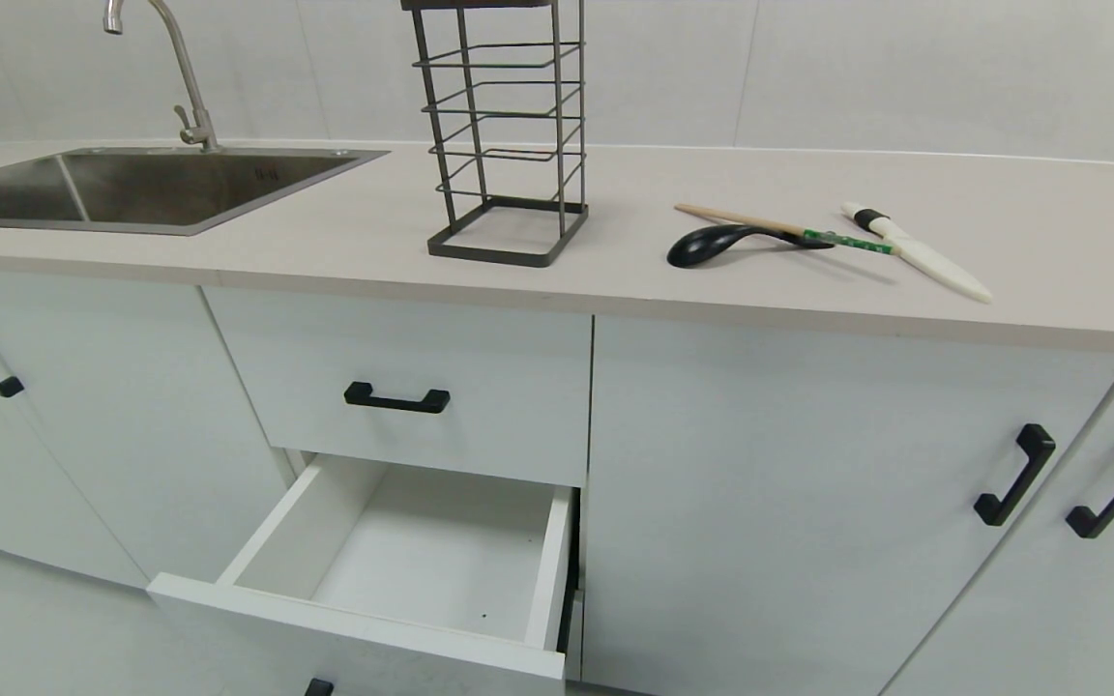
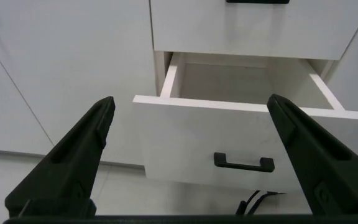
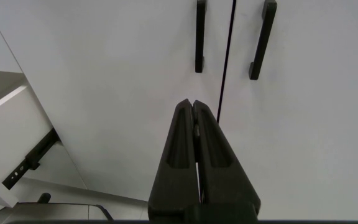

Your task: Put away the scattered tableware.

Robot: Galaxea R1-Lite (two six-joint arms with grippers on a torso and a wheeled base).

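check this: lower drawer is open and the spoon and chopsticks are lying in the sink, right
Not the sink. The head view shows the black spoon and chopsticks lying on the countertop, right of the wire rack. The lower drawer is indeed open.

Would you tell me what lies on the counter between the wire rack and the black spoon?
Nothing: in the head view, the counter between the wire rack and the black spoon is bare.
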